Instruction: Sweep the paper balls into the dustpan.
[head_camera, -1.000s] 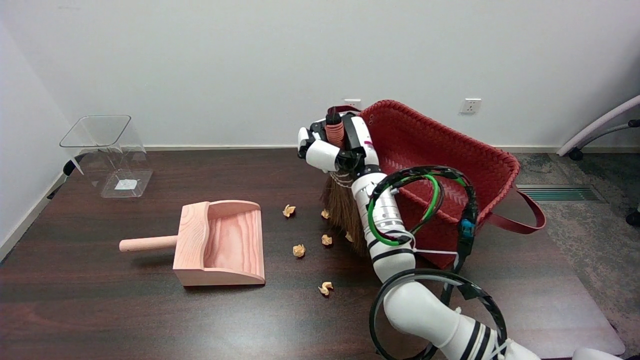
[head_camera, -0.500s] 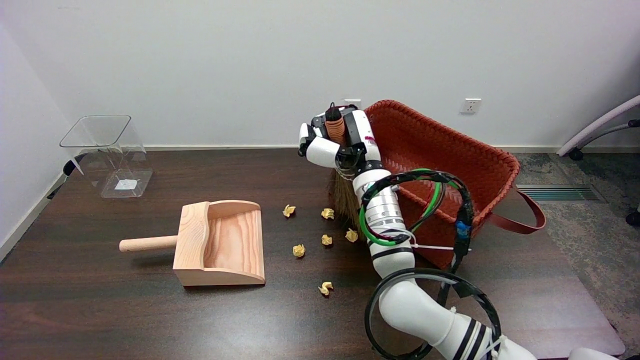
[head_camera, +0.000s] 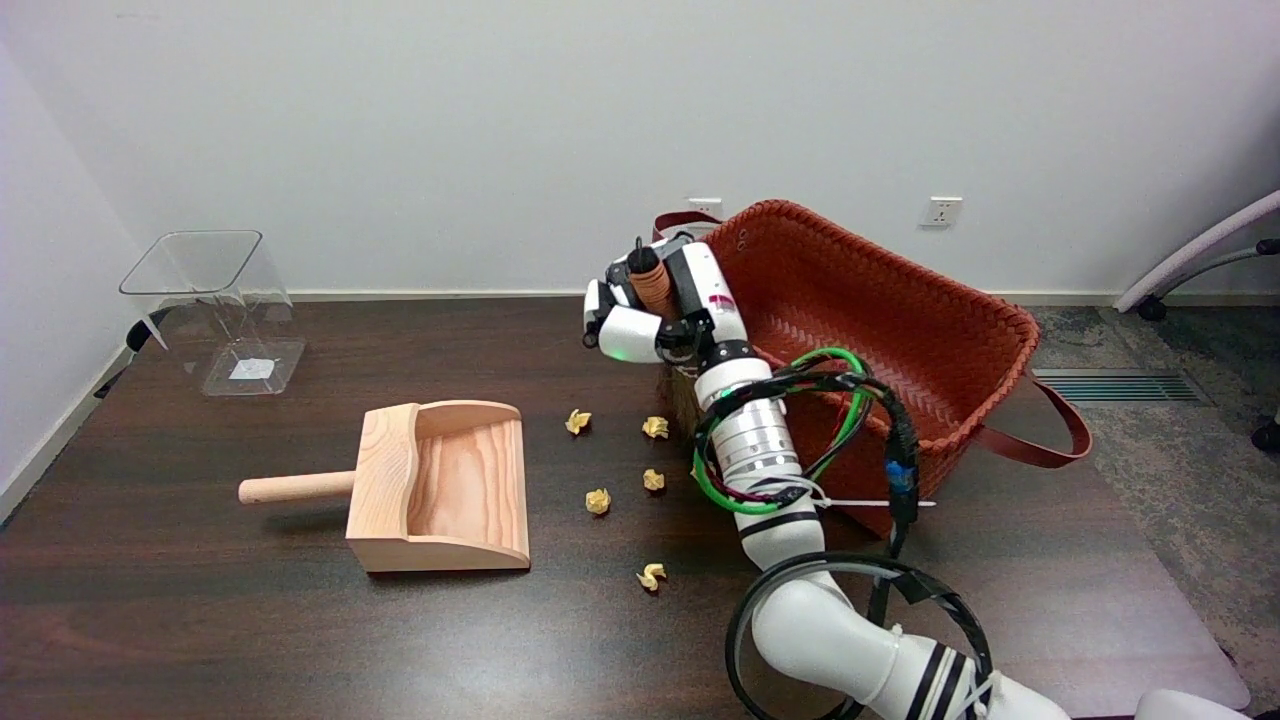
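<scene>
Paper balls (head_camera: 652, 480) loose beside dustpan (head_camera: 440, 487); right hand (head_camera: 655, 305) fingers wrapped tight round broom handle (head_camera: 648, 280).

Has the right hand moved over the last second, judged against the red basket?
Yes. The right hand, gripping the broom handle, has shifted slightly left and down, away from the red basket rim and toward the dustpan.

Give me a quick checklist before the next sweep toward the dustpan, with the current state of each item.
1. Right hand grips the broom handle: ok.
2. Dustpan mouth faces the paper balls: ok.
3. Bristles down on the table: cannot tell, the arm hides most of them.
4. Broom behind every ball: cannot tell, one may be hidden by the arm.
5. Path to the dustpan free of other things: ok.
</scene>
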